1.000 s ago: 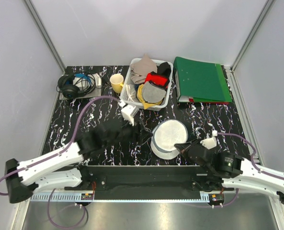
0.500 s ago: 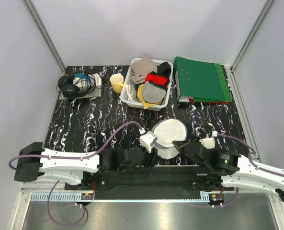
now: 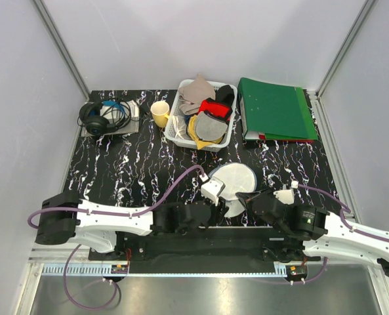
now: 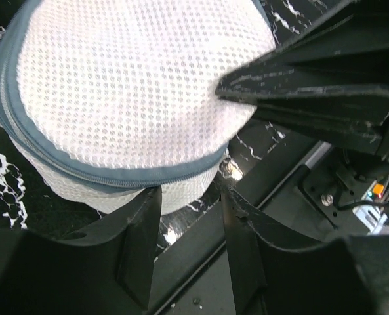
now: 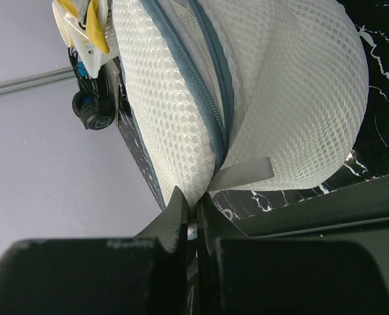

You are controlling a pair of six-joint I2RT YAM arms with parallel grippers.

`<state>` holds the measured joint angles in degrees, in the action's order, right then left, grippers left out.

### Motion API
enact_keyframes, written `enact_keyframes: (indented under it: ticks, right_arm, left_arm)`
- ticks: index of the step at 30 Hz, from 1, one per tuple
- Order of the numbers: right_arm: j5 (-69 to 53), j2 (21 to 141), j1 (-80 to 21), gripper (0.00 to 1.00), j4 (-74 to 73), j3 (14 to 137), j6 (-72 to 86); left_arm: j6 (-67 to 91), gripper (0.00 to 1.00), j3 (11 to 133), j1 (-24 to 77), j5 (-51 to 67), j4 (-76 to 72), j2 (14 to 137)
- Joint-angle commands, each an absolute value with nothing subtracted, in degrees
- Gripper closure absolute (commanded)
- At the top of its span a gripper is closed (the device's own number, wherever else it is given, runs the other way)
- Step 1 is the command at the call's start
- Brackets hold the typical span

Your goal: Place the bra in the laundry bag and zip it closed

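The laundry bag (image 3: pixel 234 182), a round white mesh drum with a grey-blue zip round its rim, lies near the table's front edge. The bra is hidden. My right gripper (image 3: pixel 246 197) is shut on the bag's near rim; in the right wrist view its tips (image 5: pixel 193 200) pinch the mesh beside the zip, just below a grey tab (image 5: pixel 243 176). My left gripper (image 3: pixel 215 205) sits at the bag's near-left side. In the left wrist view its jaws (image 4: pixel 191 193) stand apart with nothing between them, the bag (image 4: pixel 135 98) just beyond the tips and the right gripper's fingers (image 4: pixel 312 85) pressed on the mesh.
A white lattice basket (image 3: pixel 228 137) of garments stands behind the bag. A yellow cup (image 3: pixel 159 113) and headphones (image 3: pixel 102 117) are at the back left, a green binder (image 3: pixel 273 108) at the back right. The black rail of the arm bases (image 3: pixel 194 244) runs close under both grippers.
My left arm has moved a little way and down, from beside the bag to its near-left side, and its jaws have narrowed. The right gripper has kept its hold on the rim.
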<state>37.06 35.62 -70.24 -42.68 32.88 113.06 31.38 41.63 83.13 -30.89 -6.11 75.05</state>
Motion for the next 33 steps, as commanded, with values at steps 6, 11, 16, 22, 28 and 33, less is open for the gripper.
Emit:
enact_keyframes:
  ticks: [6, 11, 16, 22, 28, 33]
  right_arm:
    - [40.3, 36.7, -70.5, 1.00, -39.7, 34.5, 124.5]
    - [40.3, 37.5, -70.6, 1.00, -38.2, 34.7, 125.2]
    - [39.8, 38.5, -70.6, 1.00, -37.4, 35.3, 125.5]
    - [39.2, 39.0, -70.6, 1.00, -36.4, 35.1, 126.4]
    - [39.0, 40.1, -70.6, 1.00, -35.9, 35.3, 126.7]
    - [39.2, 38.1, -70.6, 1.00, -36.6, 34.2, 124.8]
  left_arm:
    - [28.7, 0.55, 45.5, 83.4, -35.2, -17.0, 77.4]
    - [28.7, 0.51, 45.2, 83.4, -35.2, -18.7, 78.1]
    - [30.0, 0.57, 46.2, 83.4, -37.8, -17.7, 79.9]
    - [31.9, 0.70, 49.9, 83.4, -43.8, -13.2, 83.5]
    - [32.9, 0.87, 51.3, 83.1, -46.1, -12.1, 84.6]
    - [33.6, 1.00, 49.9, 81.2, -46.2, -8.3, 83.5]
